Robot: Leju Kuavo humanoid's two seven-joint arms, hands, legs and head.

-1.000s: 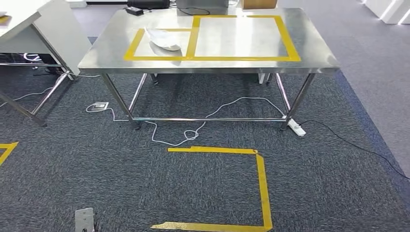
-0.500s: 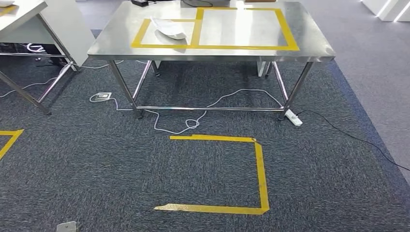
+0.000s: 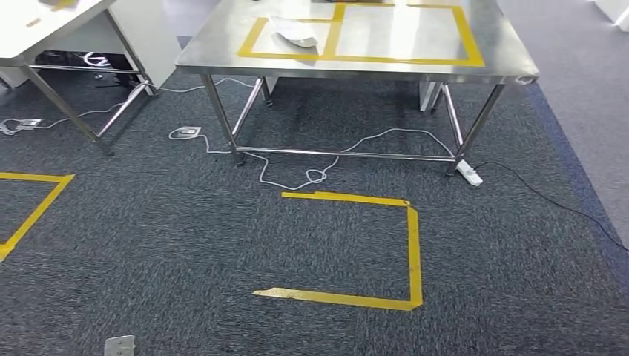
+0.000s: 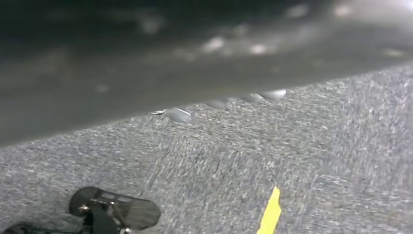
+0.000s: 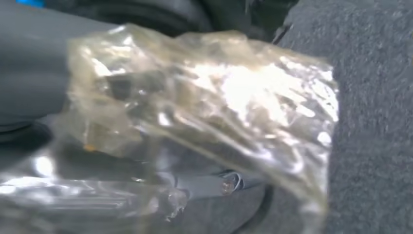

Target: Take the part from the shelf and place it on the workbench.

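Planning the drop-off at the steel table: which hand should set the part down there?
Not settled yet: the right hand holds no part, and the clear plastic is its own wrapping. The left hand hangs over the carpet with nothing in its fingers, though its pose is unclear. The workbench stands ahead, one bagged part already inside the smaller taped square.

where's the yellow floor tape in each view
head view: yellow floor tape mid-frame, before the workbench.
left wrist view: one short strip, cut by the frame edge.
right wrist view: not in it; the hand's own clear plastic wrapping looms close.
shared landmark: dark grey carpet.
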